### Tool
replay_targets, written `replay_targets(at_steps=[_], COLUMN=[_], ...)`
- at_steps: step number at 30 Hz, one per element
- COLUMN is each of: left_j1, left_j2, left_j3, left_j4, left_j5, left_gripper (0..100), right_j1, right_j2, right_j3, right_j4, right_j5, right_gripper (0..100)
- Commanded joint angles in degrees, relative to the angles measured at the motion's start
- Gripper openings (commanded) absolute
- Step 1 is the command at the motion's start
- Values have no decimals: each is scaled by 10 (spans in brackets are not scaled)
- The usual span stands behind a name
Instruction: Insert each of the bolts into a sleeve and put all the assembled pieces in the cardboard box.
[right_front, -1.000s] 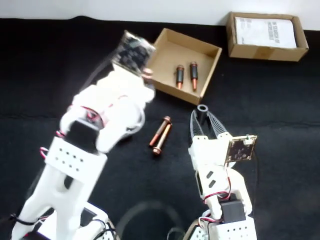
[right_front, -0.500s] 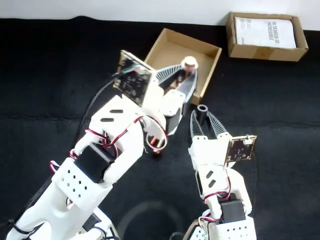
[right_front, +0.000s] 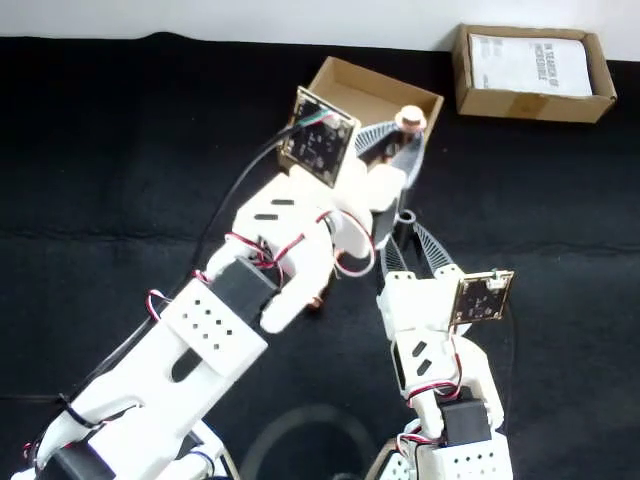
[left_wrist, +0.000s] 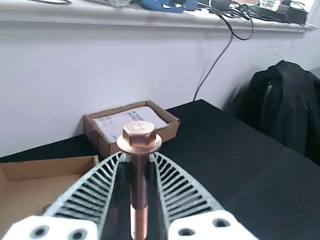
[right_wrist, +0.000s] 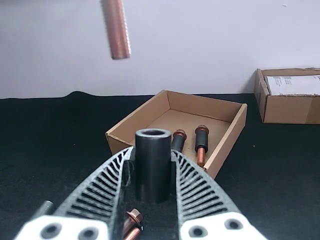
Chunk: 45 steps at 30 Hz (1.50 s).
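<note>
- Near the box's (right_front: 338, 72) front wall, raised off the table (right_front: 100, 150), the left gripper (right_front: 394, 141) clamps a bolt (right_front: 409, 119) upright, head up.
- Just before the box, the right gripper (right_front: 406, 232) grips a sleeve (right_front: 405, 216), upright.
- Inside the box lie two assembled pieces (right_wrist: 201, 136), side by side.

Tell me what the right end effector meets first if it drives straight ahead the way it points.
Likely the white wall behind the cardboard box, well past the sleeve the right end effector holds. The bolt hangs higher, though depth is unclear.
</note>
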Motion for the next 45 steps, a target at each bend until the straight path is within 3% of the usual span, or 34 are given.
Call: replay_targets(at_steps=[1,6,32,40,45], left_j1=[15,20,19,45,80], left_j2=[0,0,80,40,13], left_j3=[22,53,24,49,109], left_j4=[-15,-15,-31,101,113], left_j5=[43,105,104,107,107], left_gripper=[9,9,9,9,9], right_j1=[-6,-6,-6,-6,-6], right_j2=[-5,-5,-5,-5,-5], right_j3=[73,73,73,73,73], right_j4=[-16,-32,-30,-30,-30], right_j5=[-5,-5,-5,-5,-5], right_gripper=[7,7,7,7,7])
